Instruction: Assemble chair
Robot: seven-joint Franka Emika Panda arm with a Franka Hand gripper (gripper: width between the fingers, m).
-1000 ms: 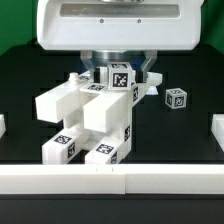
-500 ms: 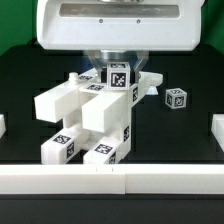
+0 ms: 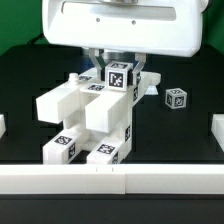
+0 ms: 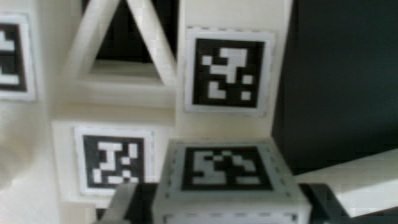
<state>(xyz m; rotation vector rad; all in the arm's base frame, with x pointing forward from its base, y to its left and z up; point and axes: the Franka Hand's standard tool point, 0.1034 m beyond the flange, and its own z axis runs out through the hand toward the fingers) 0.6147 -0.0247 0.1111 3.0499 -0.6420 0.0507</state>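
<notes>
Gripper [image 4: 217, 206], wider a second ago, now clamps the tagged block [image 3: 121, 77] atop the part-built chair [image 3: 85, 115], so seating this piece appears the step in hand.

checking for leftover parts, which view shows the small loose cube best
The exterior view: the small loose cube lies on the black table, toward that view's right, apart from the chair assembly. The wrist view misses it, showing close-up tagged white parts.
</notes>
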